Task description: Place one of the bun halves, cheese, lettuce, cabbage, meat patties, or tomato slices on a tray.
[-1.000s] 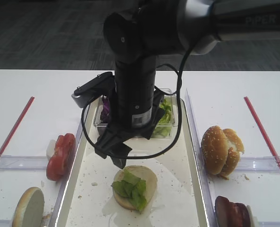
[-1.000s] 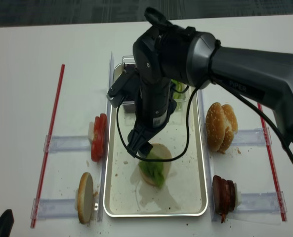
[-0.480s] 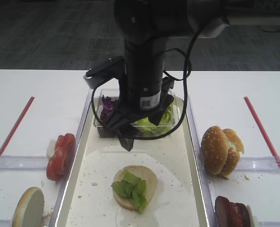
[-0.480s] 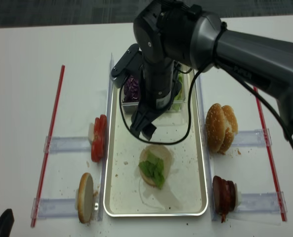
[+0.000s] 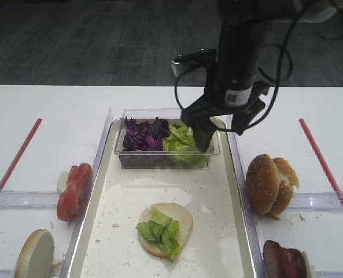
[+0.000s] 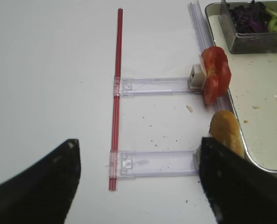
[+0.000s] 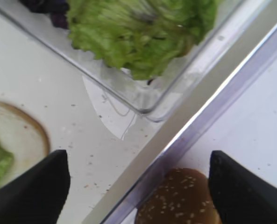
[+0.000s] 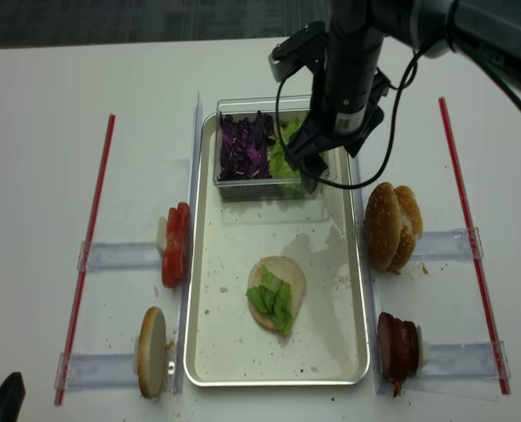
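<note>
One bun half (image 5: 166, 227) lies flat, cut face up, on the tray (image 5: 229, 231) floor, a few lettuce (image 5: 159, 229) leaves on it. At the tray's far end a clear tub (image 5: 159, 157) holds purple cabbage (image 5: 143, 133) left, green lettuce right. The right gripper (image 5: 204, 141) hangs over the tub's right corner, fingers spread wide, empty. Its wrist view shows a sesame bun (image 7: 178, 198) just past the rim. On the table, tomato slices (image 5: 74, 191) stand on edge left, meat patties (image 5: 284, 259) right. The left wrist view shows the left gripper (image 6: 138, 182), fingers apart, empty, over bare table.
</note>
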